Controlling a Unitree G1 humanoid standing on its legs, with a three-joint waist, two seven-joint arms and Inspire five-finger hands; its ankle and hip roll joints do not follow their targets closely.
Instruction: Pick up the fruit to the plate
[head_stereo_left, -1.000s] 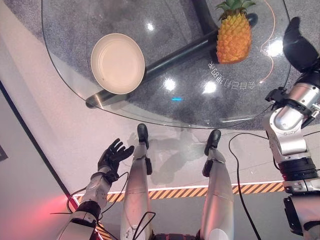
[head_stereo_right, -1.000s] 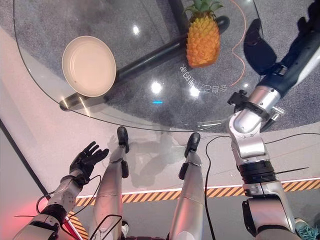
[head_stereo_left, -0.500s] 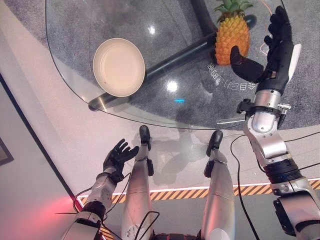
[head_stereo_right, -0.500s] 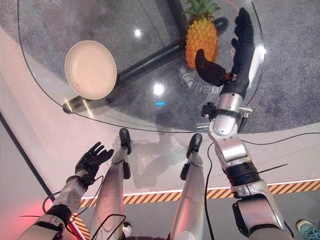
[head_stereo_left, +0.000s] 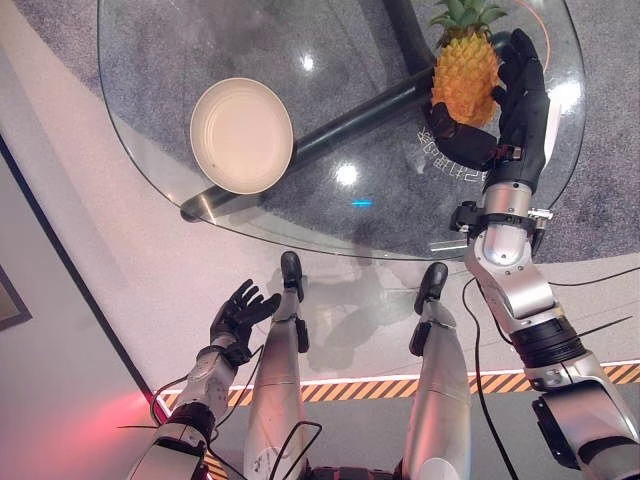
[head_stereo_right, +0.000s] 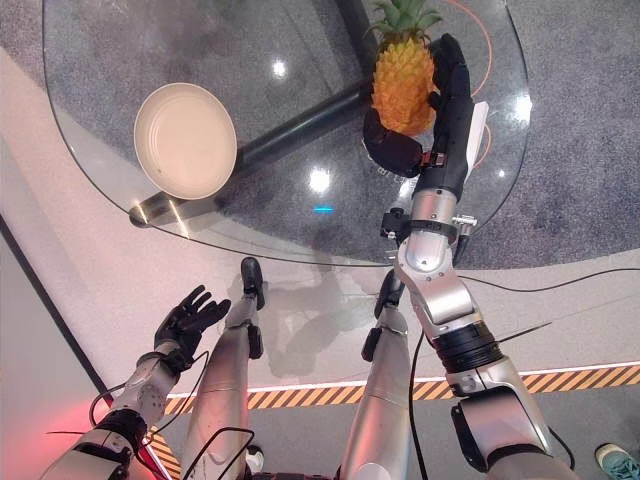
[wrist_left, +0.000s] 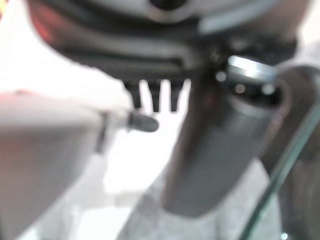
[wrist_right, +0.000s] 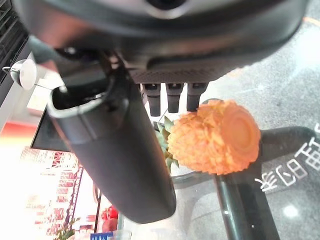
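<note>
Now cupping pineapple (head_stereo_left: 465, 78) upper right with right hand (head_stereo_left: 510, 105), fingers (head_stereo_left: 525, 75) spread, unclenched; likely heavy, stiff, bumpy: gripping mid-body. Left hand (head_stereo_left: 235, 312) hanging relaxed.

Glass table (head_stereo_left: 150, 150) w/ open surface between plate (head_stereo_left: 241, 135) at left and pineapple (head_stereo_left: 465, 75) at right; nothing stands between them. Right hand (head_stereo_left: 510, 100) spread open around pineapple, thumb at its near side, fingers on its right. Left hand (head_stereo_left: 236, 312) open, low, off table edge.
</note>
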